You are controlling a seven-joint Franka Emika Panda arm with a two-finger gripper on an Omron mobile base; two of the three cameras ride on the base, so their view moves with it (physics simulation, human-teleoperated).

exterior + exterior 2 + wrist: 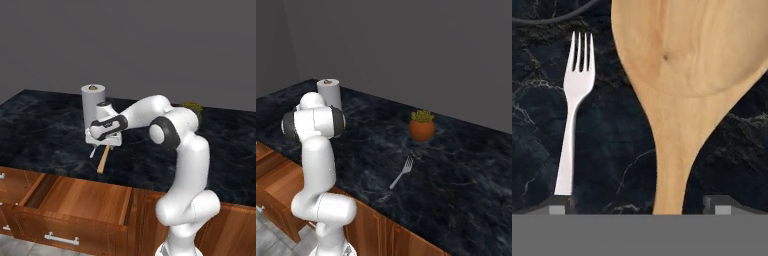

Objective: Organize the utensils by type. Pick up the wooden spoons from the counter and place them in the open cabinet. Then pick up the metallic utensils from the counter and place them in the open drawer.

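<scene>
Gripper [639, 206]: jaws spread wide, nothing between the pads – low over the counter, pointing down, one tip on each side of a wooden spoon's handle; in the left base view [103, 141] just in front of the paper towel roll.
Wooden spoon [687, 80]: flat on the counter directly under the hand, round bowl at the far end of the hand view, handle running back between the two tips; in the left base view its handle end [103, 161] sticks out toward the near counter edge.
Fork beside the spoon [574, 105]: silver, lying just left of the spoon in the hand view, parallel to it and not touching it, tines pointing the same way as the spoon's bowl; handle end close to the left finger tip.
Second fork [401, 173]: alone on the counter, well apart to the right, near the front edge, tines toward the potted plant.
Counter [45, 130]: black with pale veins, over brown wooden cabinetry.
Open drawer [75, 200]: pulled out below the counter edge, just near-left of the spoon, bare wooden bottom showing, silver handle on its front.
Paper towel roll [93, 102]: upright on the counter, just behind the hand.
Potted plant [422, 126]: small orange pot with green leaves – farther back on the right, apart from the second fork.
</scene>
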